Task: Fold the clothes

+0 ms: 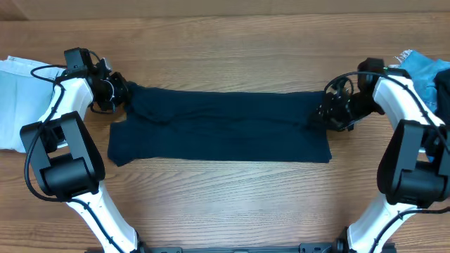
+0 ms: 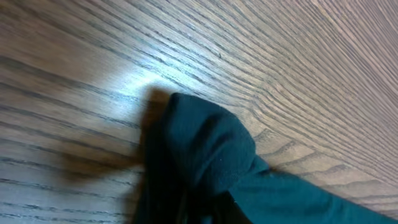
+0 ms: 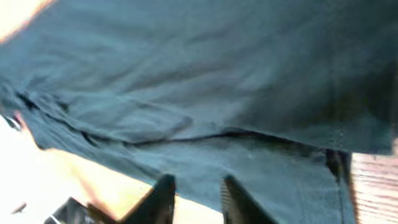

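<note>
Overhead, garment: the navy garment point(image 1: 221, 126) is lying spread across the desk point(image 1: 225, 42), mid-scene.
Overhead, left claw point(image 1: 118, 93): sitting at the garment's far left corner.
Overhead, right claw point(image 1: 325, 114): over the middle of the garment's right end.
Left wrist: a bunched garment corner is resting on the desk; claw state cannot be told.
Right wrist: fingers point(image 3: 161, 196) are standing slightly apart at the garment's edge; grasping or released cannot be told.

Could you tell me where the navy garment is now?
In the overhead view, the navy garment lies spread across the table, between the pale blue piece far left and the blue denim far right.
</note>
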You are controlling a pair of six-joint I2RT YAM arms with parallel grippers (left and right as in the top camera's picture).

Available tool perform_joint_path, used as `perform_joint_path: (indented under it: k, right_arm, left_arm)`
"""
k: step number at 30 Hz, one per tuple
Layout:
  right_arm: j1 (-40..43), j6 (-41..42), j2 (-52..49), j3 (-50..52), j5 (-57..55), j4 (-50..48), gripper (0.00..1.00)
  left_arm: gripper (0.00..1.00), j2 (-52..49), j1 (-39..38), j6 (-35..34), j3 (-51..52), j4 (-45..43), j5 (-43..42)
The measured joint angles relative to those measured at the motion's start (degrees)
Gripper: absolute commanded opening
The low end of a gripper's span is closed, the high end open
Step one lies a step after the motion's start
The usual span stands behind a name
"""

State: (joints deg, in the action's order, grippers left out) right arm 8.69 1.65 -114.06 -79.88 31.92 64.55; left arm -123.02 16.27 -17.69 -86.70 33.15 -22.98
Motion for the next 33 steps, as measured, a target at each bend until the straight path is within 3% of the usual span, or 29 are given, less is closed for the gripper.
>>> perform_joint_path:
  k: [14, 33]
  right_arm:
    - [-3.8, 10.7, 1.2, 10.7, -9.8, -15.6, 0.04]
    - [-4.2, 13.1, 1.9, 11.3, -11.6, -16.1, 0.04]
  left_arm:
    - [0.15, 0.0, 0.0, -0.2, 0.0, 0.0, -0.4]
    - [0.23, 0.0, 3.6, 0.1, 0.0, -1.6, -0.6]
